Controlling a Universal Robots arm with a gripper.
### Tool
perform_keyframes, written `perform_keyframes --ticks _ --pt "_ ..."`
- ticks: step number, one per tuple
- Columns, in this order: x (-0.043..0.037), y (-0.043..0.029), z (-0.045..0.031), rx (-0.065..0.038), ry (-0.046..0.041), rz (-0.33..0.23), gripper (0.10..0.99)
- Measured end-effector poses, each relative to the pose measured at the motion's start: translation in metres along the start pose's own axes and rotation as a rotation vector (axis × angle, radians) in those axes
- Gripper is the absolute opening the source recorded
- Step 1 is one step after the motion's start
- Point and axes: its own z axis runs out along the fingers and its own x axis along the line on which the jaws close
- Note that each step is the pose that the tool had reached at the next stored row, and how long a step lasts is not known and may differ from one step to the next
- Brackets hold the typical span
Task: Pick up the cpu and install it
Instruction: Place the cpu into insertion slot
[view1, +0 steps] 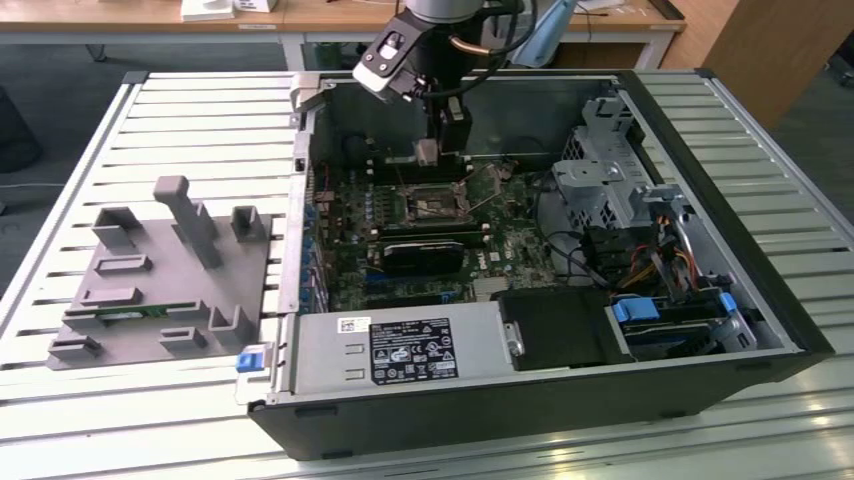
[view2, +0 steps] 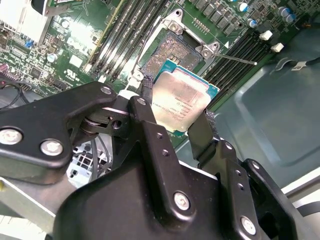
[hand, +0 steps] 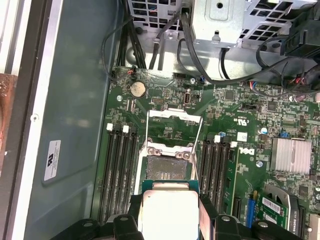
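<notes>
Worktop: the slatted metal worktop (view1: 80, 130) carries everything in the scene.
Grey fixture: a moulded holder (view1: 160, 270) with posts and slots sits at the exterior view's left, just beside the case.
Computer case: the computer case (view1: 534, 410) lies on its side with the panel off, so the motherboard (view1: 400, 250) is exposed.
Gripper: the gripper (view1: 429, 150) hangs inside the case over the far part of the motherboard, close above the socket.
Fingers: in the second wrist view the black fingers (view2: 150, 132) are clamped on two opposite edges of the cpu.
Cpu: the cpu (view2: 180, 102) is held in the air with its silvery top facing the wrist cameras. It is clear of the board and looks tilted to it. In both wrist views it sits just short of the socket rather than over its middle.
Socket: the socket (hand: 165, 167) is bare, its grey contact field uncovered. Its retaining frame (hand: 175, 115) is swung up and away.
Drive cage: the metal cage (view1: 601, 180) and its cables stand at the exterior view's right, well apart from the gripper.
Done: the pick-up looks complete, and the chip has been carried to the board.
Left: lining the chip up square over the socket, seating it and letting it go are not yet done.
</notes>
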Motion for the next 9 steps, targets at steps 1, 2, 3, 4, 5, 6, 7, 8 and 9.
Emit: perform_keyframes --ticks 1,2,3,4,5,6,7,8,9 --pt "0.0 0.0 -0.0003 0.0 0.0001 0.0 0.533" --pt "0.0 0.0 -0.0006 0.0 0.0001 0.0 0.533" --pt "0.0 0.0001 -0.0009 0.0 0.0001 0.0 0.533" --pt "0.0 0.0001 -0.0013 0.0 0.0 0.0 0.533" --pt "0.0 0.0001 -0.0016 0.0 0.0 0.0 0.533" --pt "0.0 0.0001 -0.0019 0.0 0.0 0.0 0.533" --pt "0.0 0.0002 -0.0022 0.0 0.0 0.0 0.533" --pt "0.0 0.0002 -0.0025 0.0 0.0001 0.0 0.533" --pt "0.0 0.0002 -0.0029 0.0 0.0 0.0 0.533"
